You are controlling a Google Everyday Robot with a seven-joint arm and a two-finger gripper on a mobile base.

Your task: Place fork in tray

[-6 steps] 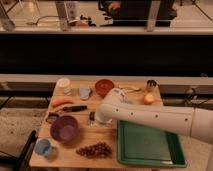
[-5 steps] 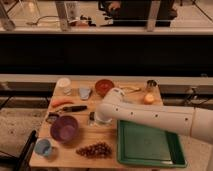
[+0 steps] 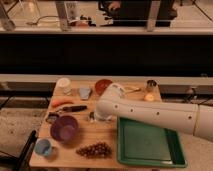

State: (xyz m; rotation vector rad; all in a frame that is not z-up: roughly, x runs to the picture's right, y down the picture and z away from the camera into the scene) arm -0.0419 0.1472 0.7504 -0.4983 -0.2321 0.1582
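Observation:
The green tray lies on the right front of the wooden table, with nothing in it that I can see. My white arm reaches across from the right, above the tray's far left corner. My gripper points down at the table just right of the purple bowl and left of the tray. The fork does not show clearly; it may be hidden under the gripper.
A dark-handled knife and an orange carrot-like item lie left of the gripper. Grapes and a blue cup sit at the front. A white cup, a red bowl, a metal can and an orange stand at the back.

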